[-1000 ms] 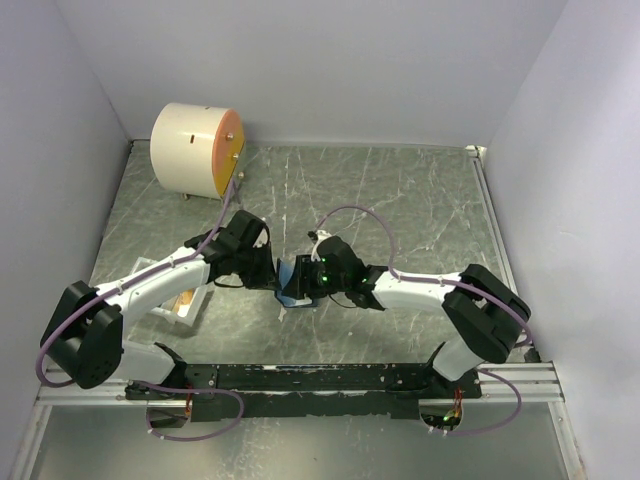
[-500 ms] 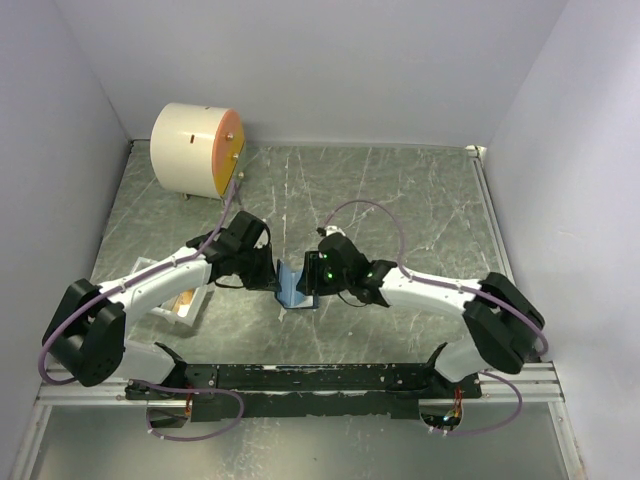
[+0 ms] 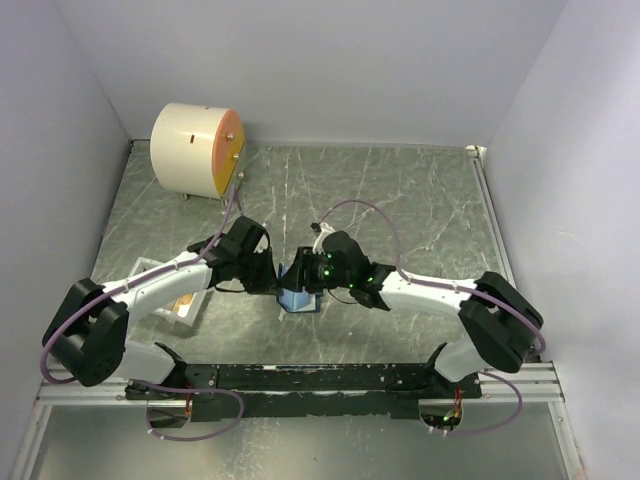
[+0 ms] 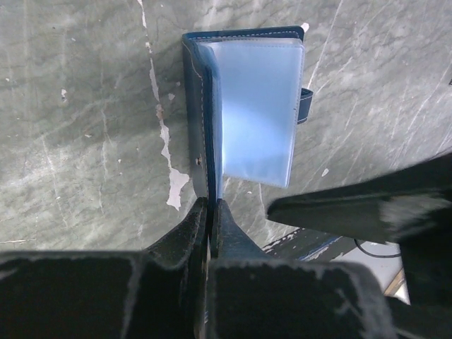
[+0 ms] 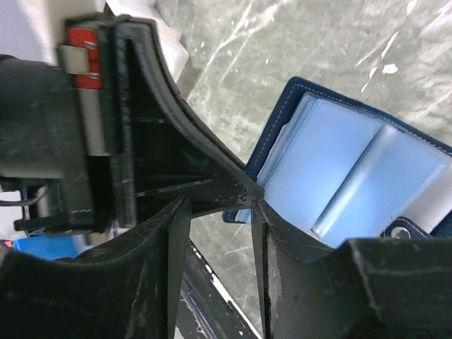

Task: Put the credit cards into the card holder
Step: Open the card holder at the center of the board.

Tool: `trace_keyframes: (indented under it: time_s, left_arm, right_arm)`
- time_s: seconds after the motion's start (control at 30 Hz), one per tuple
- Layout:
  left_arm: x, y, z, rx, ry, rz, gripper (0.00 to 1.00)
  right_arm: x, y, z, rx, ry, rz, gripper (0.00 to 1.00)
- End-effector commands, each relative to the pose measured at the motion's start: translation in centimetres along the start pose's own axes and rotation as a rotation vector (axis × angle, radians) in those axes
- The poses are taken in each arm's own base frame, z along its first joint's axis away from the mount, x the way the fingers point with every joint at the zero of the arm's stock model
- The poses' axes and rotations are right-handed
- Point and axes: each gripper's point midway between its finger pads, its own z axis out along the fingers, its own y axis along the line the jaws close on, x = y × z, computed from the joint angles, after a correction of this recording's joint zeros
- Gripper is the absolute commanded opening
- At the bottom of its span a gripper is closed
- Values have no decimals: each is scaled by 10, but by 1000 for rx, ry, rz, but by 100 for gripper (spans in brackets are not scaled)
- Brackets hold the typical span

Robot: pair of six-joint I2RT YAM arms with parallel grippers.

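Note:
The card holder is a navy case with light blue pockets, lying open on the table between both grippers. In the left wrist view my left gripper is shut on the near edge of the holder's navy cover, and the clear pockets fan to the right. My right gripper is open at the holder's corner, one finger against the pockets. An orange-yellow card shows in the white tray. The dark card is not in view.
The white tray lies at the near left, partly under the left arm. A big cream cylinder with an orange face stands at the back left corner. White walls close in the table on three sides.
The right gripper has risen a little at the holder. The holder now shows more of its light blue inside. The left gripper keeps its hold and has barely shifted.

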Motion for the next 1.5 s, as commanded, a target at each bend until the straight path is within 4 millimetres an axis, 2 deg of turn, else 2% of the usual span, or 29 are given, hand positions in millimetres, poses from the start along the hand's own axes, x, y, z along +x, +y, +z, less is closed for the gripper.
trace_keyframes:
  time_s: [0.0,0.23,0.33,0.57,0.73,0.87,0.93,1.1,1.13,1.17,1.27,1.33,1.47]
  left_arm:
    - [-7,-20,-3,88,-21,27,7]
    - [-7,-27,4,135,-17,34,7]
    - [-8,-28,10,141,-7,39,7]
    - [-15,-31,9,166,-53,70,7]
    - [-18,-18,17,133,-77,47,7]
    - [-18,1,24,79,-70,3,8]
    - [-21,13,24,29,-78,-14,14]
    - [-24,26,21,-1,-84,-43,41]
    - [-25,29,20,-14,-84,-49,51]
    - [-28,30,18,-27,-96,-52,68]
    - [-38,30,5,-62,-130,-57,95]
    - [-48,29,-8,-85,-166,-55,100]
    - [-62,39,-41,-170,-221,-73,100]
  right_arm:
    - [8,4,12,-47,30,21,39]
    - [23,-54,14,177,54,23,37]
    - [27,-69,12,229,59,28,36]
    - [25,-91,2,348,50,-17,36]
    - [21,-96,2,391,51,-36,38]
    - [14,-92,7,383,45,-44,43]
    - [13,-88,12,364,55,-50,46]
    - [12,-90,22,384,81,-52,48]
    - [11,-91,24,390,83,-53,48]
    - [9,-91,25,399,82,-55,48]
    - [5,-93,29,428,89,-63,49]
    - [5,-99,31,461,97,-72,50]
    - [12,-112,34,516,145,-84,50]
